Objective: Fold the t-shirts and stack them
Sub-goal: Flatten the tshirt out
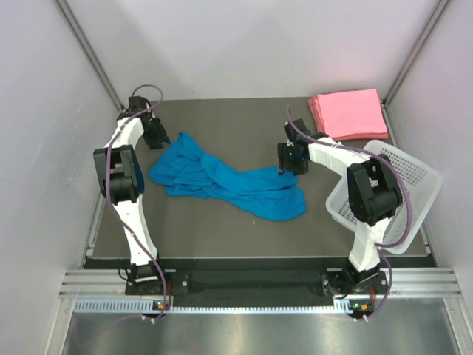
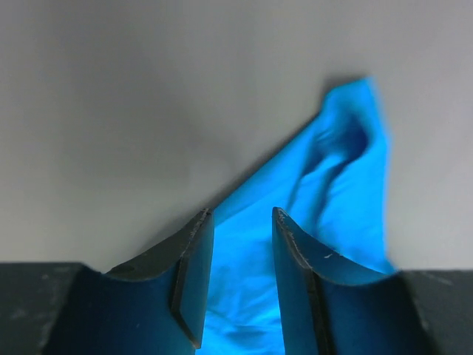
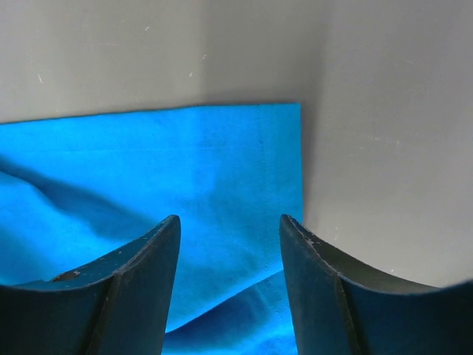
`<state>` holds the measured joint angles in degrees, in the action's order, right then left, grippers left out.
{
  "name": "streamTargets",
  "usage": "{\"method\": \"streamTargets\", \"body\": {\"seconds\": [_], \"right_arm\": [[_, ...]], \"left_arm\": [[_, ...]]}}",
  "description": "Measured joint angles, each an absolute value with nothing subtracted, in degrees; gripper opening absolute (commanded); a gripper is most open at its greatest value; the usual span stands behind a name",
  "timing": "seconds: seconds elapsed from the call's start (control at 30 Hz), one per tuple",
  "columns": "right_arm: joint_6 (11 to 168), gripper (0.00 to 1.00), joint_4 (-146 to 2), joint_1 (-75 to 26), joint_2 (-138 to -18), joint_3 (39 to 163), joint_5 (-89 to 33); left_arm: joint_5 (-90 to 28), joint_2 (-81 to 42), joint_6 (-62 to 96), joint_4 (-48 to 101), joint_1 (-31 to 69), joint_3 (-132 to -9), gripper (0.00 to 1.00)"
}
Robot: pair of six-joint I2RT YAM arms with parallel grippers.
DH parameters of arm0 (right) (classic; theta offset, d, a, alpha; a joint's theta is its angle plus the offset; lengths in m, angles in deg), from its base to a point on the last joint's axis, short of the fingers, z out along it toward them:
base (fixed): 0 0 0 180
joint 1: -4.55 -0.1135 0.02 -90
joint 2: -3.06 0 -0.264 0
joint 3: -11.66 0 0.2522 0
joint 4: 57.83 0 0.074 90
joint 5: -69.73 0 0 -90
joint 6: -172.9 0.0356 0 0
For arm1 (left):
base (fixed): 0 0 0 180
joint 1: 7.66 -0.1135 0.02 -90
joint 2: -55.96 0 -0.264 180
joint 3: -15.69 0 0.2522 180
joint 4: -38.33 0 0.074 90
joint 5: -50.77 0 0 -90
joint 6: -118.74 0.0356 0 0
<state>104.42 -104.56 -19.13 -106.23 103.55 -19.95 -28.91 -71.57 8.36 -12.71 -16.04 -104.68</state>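
The crumpled cloth t-shirt [image 1: 222, 181] is plain bright blue, the stack of folded cloth t-shirts [image 1: 347, 112] plain pink, the perforated plastic basket [image 1: 421, 174] white with a regular grid of holes, the flat bench [image 1: 236, 122] dark grey.

Dark grey table [image 1: 222, 229] enclosed on three sides by plain pale panels: back wall [image 1: 251, 44], left wall [image 1: 37, 185], right wall [image 1: 443, 111]. Metal posts [image 1: 89, 55] in rear corners. Ribbed aluminium rail [image 1: 96, 285] along near edge. Even, soft light.
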Motion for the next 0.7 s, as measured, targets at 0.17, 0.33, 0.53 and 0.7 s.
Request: {"method": "streamTargets", "body": {"seconds": [0.17,0.33,0.53,0.7], "right_arm": [[104.5,0.57,-103.8,-18.4,-107.2,103.6,-20.5],[104.6,0.55,-103.7,-18.0,-109.1,104.3,-20.5],[105.3,0.54,-104.2,-18.0,-109.2,104.5,-19.1],[106.6,0.55,-104.4,-17.9,-108.2,102.9,-17.4]], "left_arm": [[-29.5,-72.3,9.2,-15.3,-15.8,-101.7,0.43],[-30.1,-71.2,9.6,-14.2,-15.1,-99.0,0.41],[-30.2,-69.4,10.3,-13.6,-14.1,-96.2,0.36],[-30.5,-68.9,10.7,-13.4,-14.0,-94.9,0.13]]}}
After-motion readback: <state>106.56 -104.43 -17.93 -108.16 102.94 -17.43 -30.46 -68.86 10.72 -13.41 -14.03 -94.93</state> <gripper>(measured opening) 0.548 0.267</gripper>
